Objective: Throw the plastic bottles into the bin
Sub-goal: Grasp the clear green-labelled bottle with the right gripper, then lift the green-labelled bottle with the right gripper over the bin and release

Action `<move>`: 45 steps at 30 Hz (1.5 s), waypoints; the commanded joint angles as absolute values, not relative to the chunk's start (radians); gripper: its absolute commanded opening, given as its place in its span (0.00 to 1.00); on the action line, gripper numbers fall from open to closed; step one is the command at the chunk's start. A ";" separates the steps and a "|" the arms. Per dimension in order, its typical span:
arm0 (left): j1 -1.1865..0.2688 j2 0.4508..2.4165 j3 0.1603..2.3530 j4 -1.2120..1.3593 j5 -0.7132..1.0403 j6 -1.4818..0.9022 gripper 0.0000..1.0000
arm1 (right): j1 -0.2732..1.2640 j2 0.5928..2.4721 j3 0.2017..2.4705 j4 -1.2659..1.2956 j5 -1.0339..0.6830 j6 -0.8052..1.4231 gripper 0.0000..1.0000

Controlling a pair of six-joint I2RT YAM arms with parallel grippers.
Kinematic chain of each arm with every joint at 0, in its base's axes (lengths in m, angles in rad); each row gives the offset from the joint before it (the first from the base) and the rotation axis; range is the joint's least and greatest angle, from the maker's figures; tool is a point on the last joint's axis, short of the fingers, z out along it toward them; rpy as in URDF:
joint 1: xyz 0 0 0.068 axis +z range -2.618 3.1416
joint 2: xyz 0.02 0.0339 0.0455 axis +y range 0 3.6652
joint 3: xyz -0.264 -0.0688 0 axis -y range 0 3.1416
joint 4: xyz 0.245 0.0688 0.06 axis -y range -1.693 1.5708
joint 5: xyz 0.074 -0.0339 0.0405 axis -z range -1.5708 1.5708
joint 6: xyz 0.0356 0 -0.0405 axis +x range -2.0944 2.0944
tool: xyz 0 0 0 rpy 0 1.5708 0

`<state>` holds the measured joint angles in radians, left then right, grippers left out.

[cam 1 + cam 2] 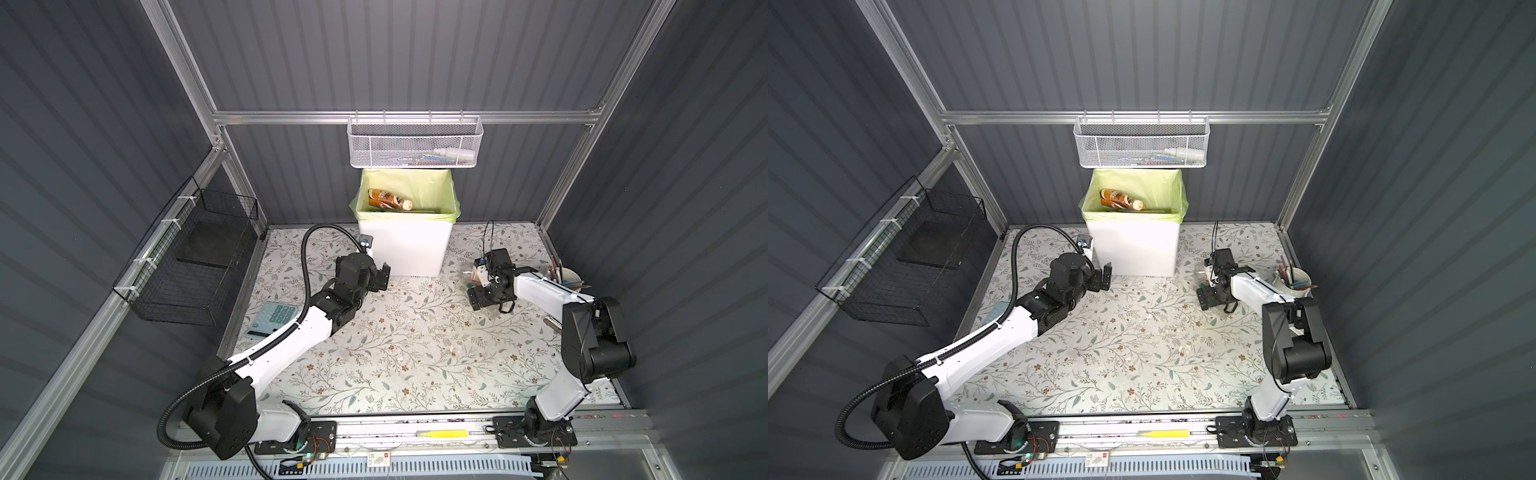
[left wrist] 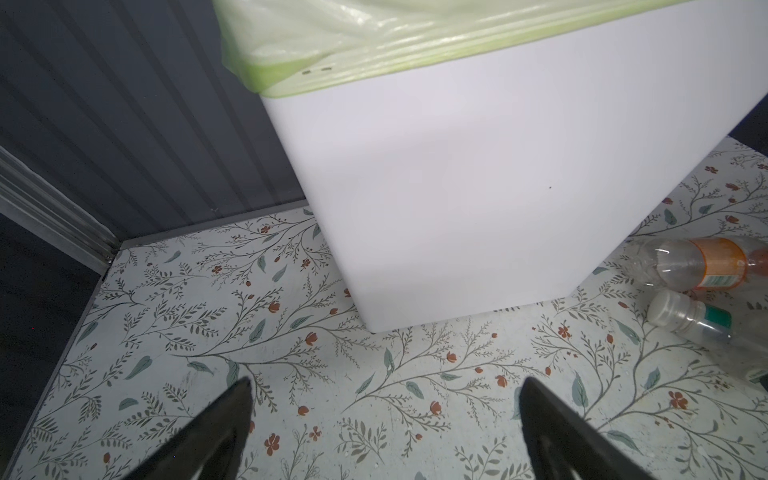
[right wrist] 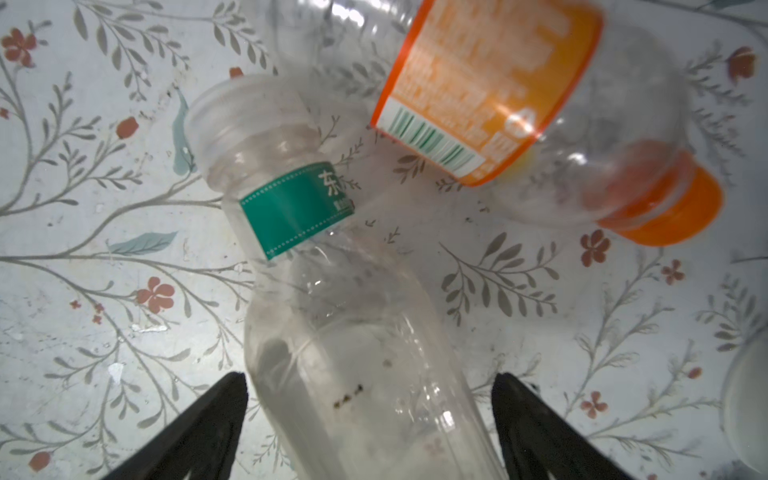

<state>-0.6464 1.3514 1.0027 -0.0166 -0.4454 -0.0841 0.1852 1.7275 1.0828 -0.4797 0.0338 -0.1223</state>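
The white bin [image 1: 405, 245] with its green liner stands at the back of the floral mat, and an amber bottle [image 1: 388, 199] lies inside it. Two clear plastic bottles lie to the right of the bin. One has a green label [image 3: 332, 311] and a clear cap; the other has an orange label [image 3: 519, 95] and an orange cap. My right gripper [image 3: 370, 382] is open, low over the mat, its jaws astride the green-label bottle's body without pressing it. My left gripper [image 2: 384, 386] is open and empty by the bin's front left corner [image 2: 374, 324].
A pale blue calculator [image 1: 272, 318] lies at the mat's left edge under my left arm. A white cup of pens [image 1: 567, 276] stands at the right edge. A white mesh basket [image 1: 415, 143] hangs above the bin; a black wire basket [image 1: 187, 257] hangs on the left wall.
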 commanded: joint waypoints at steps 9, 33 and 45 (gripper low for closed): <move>-0.644 1.358 0.988 -0.029 -0.453 -0.100 1.00 | 0.270 1.738 1.092 -0.516 0.047 -0.160 0.68; -0.641 1.390 0.908 -0.008 -0.505 -0.162 1.00 | 0.293 1.062 1.283 -0.268 0.039 -0.074 0.48; -0.641 1.443 0.853 0.000 -0.491 -0.228 1.00 | 0.300 1.357 1.703 -0.024 -0.203 0.165 0.53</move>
